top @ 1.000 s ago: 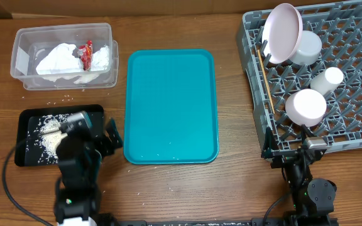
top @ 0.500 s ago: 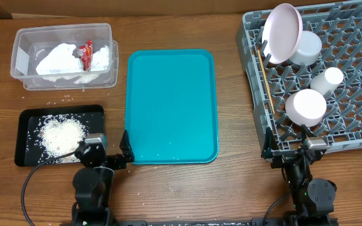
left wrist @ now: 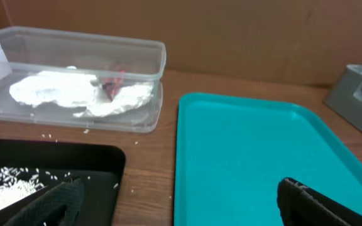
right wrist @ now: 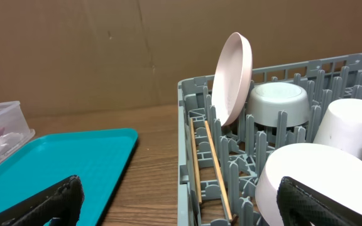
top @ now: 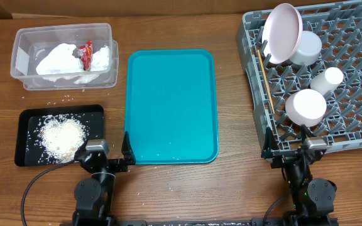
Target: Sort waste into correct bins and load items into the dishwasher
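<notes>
Left claw: left gripper (left wrist: 181, 207) sits low at the bottom of the frame, jaws spread wide and holding nothing. One finger is over the black tray (top: 27, 116), the other over the teal tray (top: 171, 107).
Right claw: right gripper (right wrist: 187, 207) is wide open and empty, parked at the lower left corner of the dish rack (top: 357, 125).
Waste: napkin (top: 58, 59) and red sauce packet (top: 87, 55) are in the clear tub (top: 17, 56), upper left. The rice (top: 58, 138) is heaped in the black tray.
Dishes: pink plate (top: 283, 32), bowl (top: 307, 48) and cup (top: 327, 80) are all racked, upper right.
Chopsticks: chopsticks (top: 268, 88) lie flat along the rack's left edge, long axis running top to bottom of the frame.
Risk one: loose grains (top: 61, 100) lie on the table below the tub; my guess is they get left behind.
Risk two: the pink plate stands steeply on edge, so a knock from the right arm could topple it.
Risk three: the thin chopsticks could slip through the lattice if the rack is jolted.
</notes>
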You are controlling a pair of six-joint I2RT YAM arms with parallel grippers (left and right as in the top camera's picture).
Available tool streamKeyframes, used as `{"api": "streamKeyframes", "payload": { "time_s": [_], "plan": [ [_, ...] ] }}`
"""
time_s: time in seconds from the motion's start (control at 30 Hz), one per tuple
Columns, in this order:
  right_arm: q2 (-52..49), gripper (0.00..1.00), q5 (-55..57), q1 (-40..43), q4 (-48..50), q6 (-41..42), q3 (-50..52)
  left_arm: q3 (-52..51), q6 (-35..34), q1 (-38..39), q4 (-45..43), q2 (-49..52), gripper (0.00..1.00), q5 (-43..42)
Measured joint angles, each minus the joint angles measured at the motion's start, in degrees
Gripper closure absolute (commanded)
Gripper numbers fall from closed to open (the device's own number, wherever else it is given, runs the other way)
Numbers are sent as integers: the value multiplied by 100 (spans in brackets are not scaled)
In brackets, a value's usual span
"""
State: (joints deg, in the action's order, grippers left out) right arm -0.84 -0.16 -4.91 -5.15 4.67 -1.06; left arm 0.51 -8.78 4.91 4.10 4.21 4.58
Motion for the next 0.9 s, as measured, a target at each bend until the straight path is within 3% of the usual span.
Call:
{"api": "streamKeyframes", "payload": {
  "time_s": [0.9],
  "plan": [
    [0, 0, 0, 0, 0, -2, 0, 0, 341, -83, 31, -326, 0, -181]
  ]
}}
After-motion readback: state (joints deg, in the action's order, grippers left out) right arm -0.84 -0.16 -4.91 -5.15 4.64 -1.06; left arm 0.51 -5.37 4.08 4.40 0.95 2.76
